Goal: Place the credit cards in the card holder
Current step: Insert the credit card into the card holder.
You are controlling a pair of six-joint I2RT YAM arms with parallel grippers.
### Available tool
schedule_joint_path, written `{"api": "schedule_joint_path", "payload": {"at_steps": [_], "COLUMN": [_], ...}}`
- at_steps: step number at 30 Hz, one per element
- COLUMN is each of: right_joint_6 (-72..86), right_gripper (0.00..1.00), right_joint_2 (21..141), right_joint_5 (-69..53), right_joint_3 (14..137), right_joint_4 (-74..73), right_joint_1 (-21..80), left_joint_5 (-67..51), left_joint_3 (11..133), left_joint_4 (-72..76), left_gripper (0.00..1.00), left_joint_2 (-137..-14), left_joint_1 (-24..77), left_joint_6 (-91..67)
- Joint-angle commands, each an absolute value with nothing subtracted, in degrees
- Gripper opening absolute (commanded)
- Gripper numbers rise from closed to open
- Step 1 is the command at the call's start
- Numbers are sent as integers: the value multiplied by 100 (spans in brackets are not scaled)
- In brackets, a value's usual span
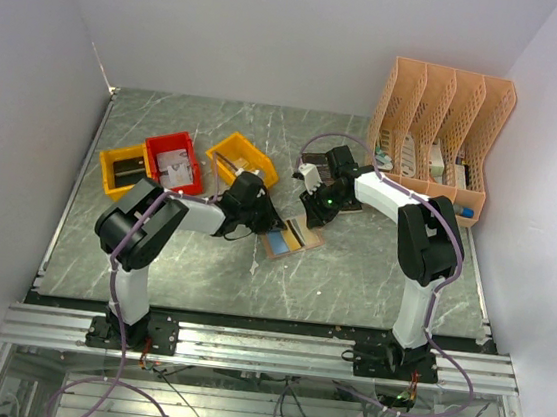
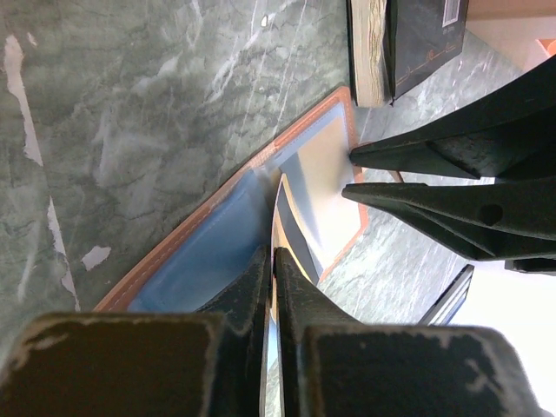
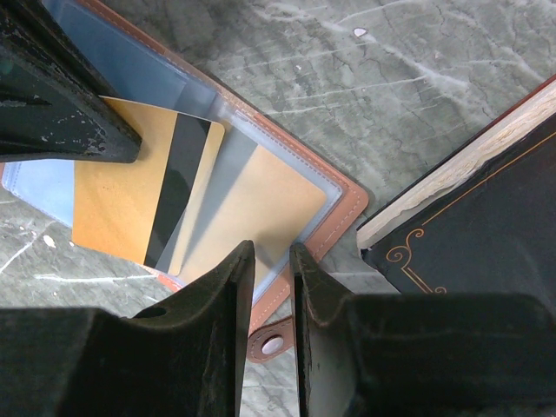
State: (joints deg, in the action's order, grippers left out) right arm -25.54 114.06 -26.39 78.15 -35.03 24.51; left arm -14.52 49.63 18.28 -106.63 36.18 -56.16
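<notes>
lying open, tan card holder [image 3: 334, 228] shows gold card [image 3: 130, 217].

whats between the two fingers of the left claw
The orange-gold card, seen edge-on in the left wrist view, pinched by the left claw and partly slid into the open card holder.

Two arms w/ black joints, white links, purple cables, scuffed black tool fingers [image 3: 221, 287]

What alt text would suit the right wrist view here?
An orange-gold card with a black stripe sits partly slid into a clear pocket of the open tan card holder on a grey marbled table. A black book lies at right.
</notes>
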Motion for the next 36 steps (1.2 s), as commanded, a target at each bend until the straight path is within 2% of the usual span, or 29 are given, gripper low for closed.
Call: {"api": "schedule_joint_path", "payload": {"at_steps": [1, 16, 36], "right_joint_6": [-2593, -2585, -2584], "right_gripper": [24, 24, 24], "right_joint_2": [11468, 11519, 11531], "right_joint_5": [-2725, -2686, -2666], "right_joint_3": [7919, 7919, 7910], "right_joint_4": [-3571, -3565, -3547], "right_joint_1": [2492, 2557, 2602], "left_joint_5": [-1143, -1115, -1018], "left_joint_3": [5057, 5169, 5278], "left_joint_4": [1349, 1025, 648], "left_gripper": [11, 7, 12], "left_joint_2": [-10813, -10817, -10891], "left_joint_1": [3725, 3721, 3834], "left_joint_6": [-5580, -5504, -5352]}}
